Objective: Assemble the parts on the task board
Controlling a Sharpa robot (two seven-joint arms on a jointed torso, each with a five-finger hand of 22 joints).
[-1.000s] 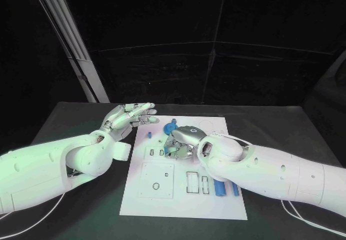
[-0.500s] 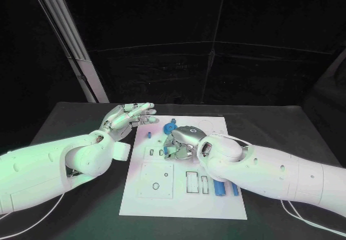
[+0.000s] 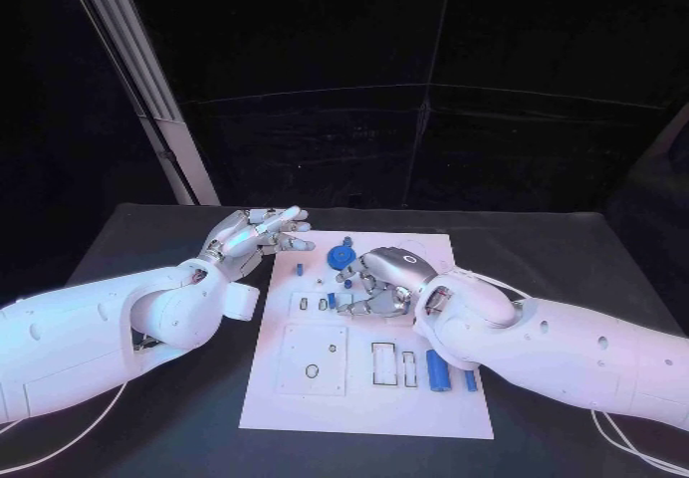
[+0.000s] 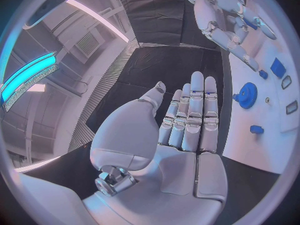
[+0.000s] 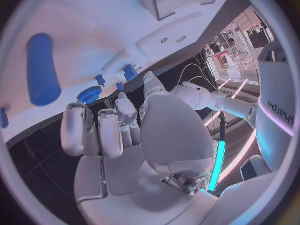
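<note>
While the left hand (image 3: pixel 256 235) is hovering with fingers straight and pressed together beside the board (image 3: pixel 366 398), the right hand (image 3: pixel 376 289) is curling over a blue part (image 3: pixel 332 300) standing mid-board.

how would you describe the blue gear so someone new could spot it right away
Start at the white board in the middle of the black table and go to its far end. The gear lies there, just beyond the right hand. It alone is round and toothed.

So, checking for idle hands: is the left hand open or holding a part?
Open. The left hand shows a bare palm with straight fingers, and it hovers beside the task board, not touching it.
</note>
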